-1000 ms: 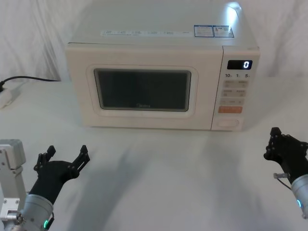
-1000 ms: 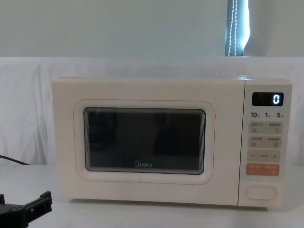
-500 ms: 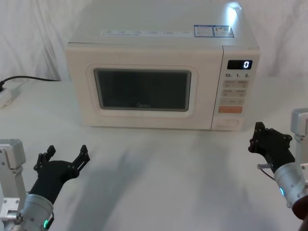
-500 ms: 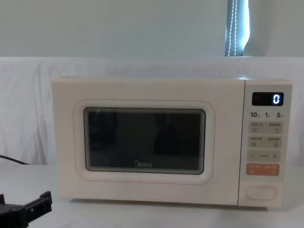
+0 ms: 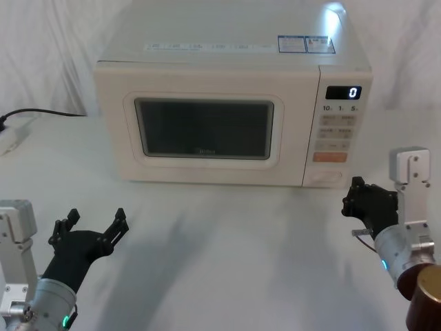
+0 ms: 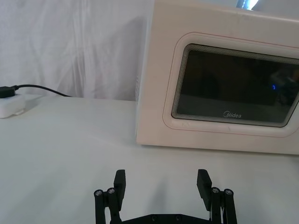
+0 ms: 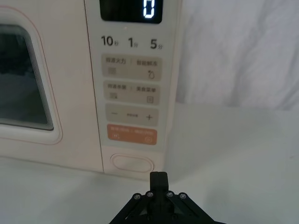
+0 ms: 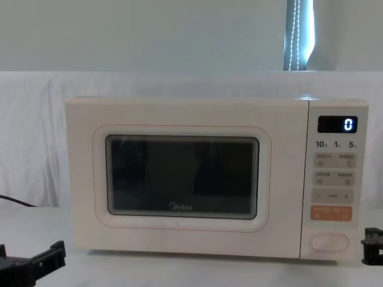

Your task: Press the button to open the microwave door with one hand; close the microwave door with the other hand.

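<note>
Cream button (image 7: 132,164) sits just beyond the right gripper (image 7: 159,179), jaws pinched together; drifting toward twelve o'clock risks the orange key (image 7: 132,134). Left gripper (image 6: 162,184) waits, jaws wide.

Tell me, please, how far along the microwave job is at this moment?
Nothing is done yet: the microwave door is shut. In hand: the right end effector, shut, sits close in front of the button without touching it. Left: pressing it, then closing the door with the left end effector, open near the table's front.
</note>
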You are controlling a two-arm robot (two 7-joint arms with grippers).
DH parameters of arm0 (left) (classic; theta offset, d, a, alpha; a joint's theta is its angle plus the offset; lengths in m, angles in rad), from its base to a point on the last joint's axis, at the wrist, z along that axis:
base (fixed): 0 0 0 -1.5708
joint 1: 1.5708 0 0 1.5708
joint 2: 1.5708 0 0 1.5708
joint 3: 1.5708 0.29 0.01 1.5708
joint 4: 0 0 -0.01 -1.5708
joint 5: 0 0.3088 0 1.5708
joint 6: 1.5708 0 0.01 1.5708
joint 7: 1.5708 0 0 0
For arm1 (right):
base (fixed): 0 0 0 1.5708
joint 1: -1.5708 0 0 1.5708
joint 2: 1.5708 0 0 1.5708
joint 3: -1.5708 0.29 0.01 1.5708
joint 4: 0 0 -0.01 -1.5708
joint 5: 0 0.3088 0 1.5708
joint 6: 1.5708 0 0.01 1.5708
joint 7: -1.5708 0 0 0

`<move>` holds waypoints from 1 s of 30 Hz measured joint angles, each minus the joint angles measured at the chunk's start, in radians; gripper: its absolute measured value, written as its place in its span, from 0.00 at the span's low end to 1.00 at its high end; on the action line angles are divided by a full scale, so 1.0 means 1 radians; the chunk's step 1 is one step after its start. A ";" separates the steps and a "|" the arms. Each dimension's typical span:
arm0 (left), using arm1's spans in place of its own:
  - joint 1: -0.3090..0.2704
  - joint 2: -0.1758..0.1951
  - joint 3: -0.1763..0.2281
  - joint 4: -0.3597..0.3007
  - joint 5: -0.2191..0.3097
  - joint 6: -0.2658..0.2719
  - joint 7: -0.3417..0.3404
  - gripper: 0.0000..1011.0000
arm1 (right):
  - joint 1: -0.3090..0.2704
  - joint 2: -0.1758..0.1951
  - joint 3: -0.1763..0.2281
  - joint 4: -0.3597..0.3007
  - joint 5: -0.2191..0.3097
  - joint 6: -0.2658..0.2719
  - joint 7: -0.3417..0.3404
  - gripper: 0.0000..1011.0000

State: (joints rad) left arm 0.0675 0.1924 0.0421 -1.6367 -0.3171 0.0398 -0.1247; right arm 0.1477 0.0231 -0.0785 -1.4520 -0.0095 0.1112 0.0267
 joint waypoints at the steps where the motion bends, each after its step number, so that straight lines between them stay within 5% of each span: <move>1: 0.000 0.000 0.000 0.000 0.000 0.000 0.000 0.99 | 0.003 -0.002 -0.001 0.005 -0.003 0.001 -0.001 0.00; 30: 0.000 0.000 0.000 0.000 0.000 0.000 0.000 0.99 | 0.078 -0.056 -0.027 0.129 -0.063 -0.001 -0.015 0.00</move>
State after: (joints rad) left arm 0.0675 0.1924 0.0422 -1.6367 -0.3171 0.0398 -0.1247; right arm 0.2255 -0.0326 -0.1056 -1.3232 -0.0722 0.1104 0.0118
